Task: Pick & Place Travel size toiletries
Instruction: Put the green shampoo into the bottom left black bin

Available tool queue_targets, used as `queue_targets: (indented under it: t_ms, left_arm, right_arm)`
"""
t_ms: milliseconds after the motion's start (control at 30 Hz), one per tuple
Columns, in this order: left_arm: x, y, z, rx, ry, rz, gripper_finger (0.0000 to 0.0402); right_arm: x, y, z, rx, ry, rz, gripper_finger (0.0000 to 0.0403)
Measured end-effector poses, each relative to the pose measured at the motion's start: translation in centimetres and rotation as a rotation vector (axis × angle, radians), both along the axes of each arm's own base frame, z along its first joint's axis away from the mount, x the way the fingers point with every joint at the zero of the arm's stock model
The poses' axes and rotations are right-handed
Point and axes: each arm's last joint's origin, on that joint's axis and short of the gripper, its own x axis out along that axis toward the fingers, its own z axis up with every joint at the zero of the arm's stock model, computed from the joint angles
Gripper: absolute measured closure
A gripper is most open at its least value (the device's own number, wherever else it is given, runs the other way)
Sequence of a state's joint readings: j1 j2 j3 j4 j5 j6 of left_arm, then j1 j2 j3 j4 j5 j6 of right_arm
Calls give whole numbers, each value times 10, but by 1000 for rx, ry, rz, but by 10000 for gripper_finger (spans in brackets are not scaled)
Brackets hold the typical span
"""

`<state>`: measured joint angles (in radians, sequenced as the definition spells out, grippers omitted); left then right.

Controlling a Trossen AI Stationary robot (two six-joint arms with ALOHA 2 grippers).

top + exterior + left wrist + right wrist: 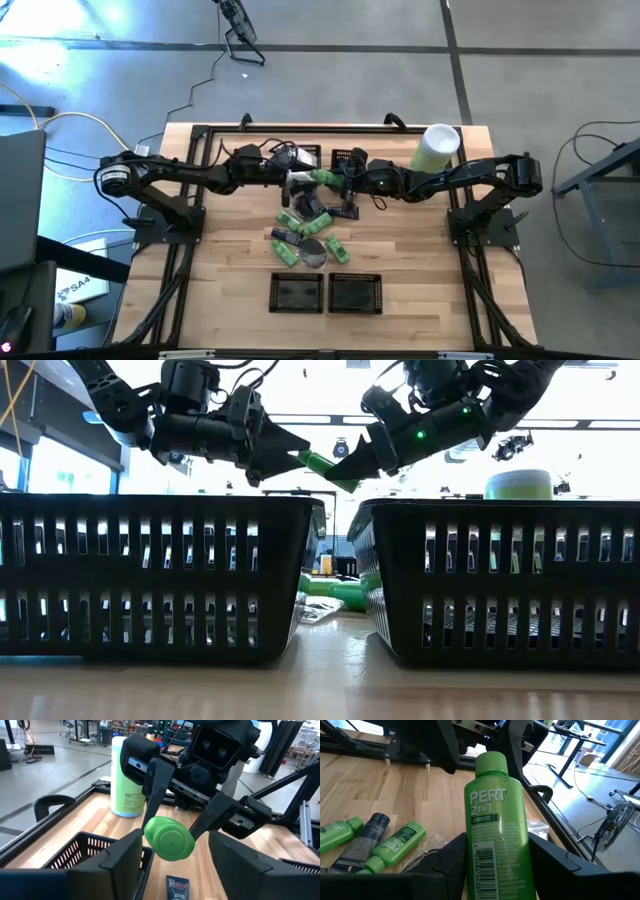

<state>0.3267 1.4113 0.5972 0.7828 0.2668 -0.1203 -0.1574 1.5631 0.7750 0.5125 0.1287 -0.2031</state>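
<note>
Two black mesh baskets sit closest to my low camera; I can't make out their contents. Above them, my right pincer is clenched around a green Pert bottle held in the air, while the left pincer stands spread around its cap without gripping. More green bottles, dark tubes and a grey disc lie mid-counter. A tall pale-green cylinder stands at the far corner. Grey floor surrounds the rig.
</note>
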Motion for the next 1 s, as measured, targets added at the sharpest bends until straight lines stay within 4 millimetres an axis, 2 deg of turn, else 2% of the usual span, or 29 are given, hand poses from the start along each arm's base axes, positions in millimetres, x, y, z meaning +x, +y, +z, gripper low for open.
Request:
queue_targets:
  t_ms: [233, 433, 600, 1000]
  left_arm:
    - [0, 0, 0, 11, 0, 0, 250]
    - [0, 0, 0, 11, 0, 2, 290]
    - [0, 0, 0, 19, 0, 2, 302]
    - [0, 0, 0, 18, 1, 0, 302]
  right_arm:
    - [0, 0, 0, 0, 0, 1, 229]
    - [0, 0, 0, 1, -1, 3, 229]
    - [0, 0, 0, 1, 0, 3, 229]
    - [0, 0, 0, 2, -1, 7, 229]
